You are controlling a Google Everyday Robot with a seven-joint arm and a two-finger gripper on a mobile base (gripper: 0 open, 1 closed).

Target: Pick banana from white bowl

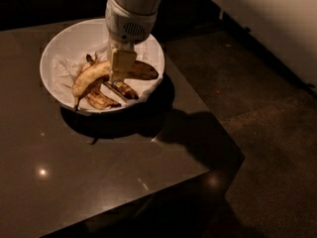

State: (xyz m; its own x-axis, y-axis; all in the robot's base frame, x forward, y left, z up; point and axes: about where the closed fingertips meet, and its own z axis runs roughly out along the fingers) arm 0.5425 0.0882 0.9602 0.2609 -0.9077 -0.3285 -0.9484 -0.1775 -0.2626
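Banana (91, 76) being lifted from white bowl (59, 43), clenched in the jaws, yellow length stretching out to their left. Smaller brown bananas (101, 99) just beneath and beside. Bowl resting on dark desk (99, 167).

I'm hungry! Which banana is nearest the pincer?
The longest, yellow banana, held up above the others; the pincer is at its middle. The other bananas are smaller, browner.
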